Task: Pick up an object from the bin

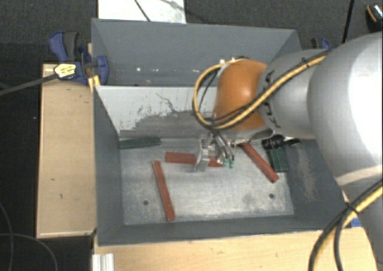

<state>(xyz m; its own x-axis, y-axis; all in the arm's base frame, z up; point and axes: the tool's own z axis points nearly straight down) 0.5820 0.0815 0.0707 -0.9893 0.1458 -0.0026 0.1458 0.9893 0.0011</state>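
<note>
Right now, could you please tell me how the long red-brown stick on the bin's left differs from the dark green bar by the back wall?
Colour: the red-brown stick is rusty red, the dark green bar nearly black. Pose: the stick runs slantwise towards the bin front; the bar lies level along the back wall. Length: the stick looks longer than the bar. Both are slim, straight and lie flat, left of the claw.
</note>
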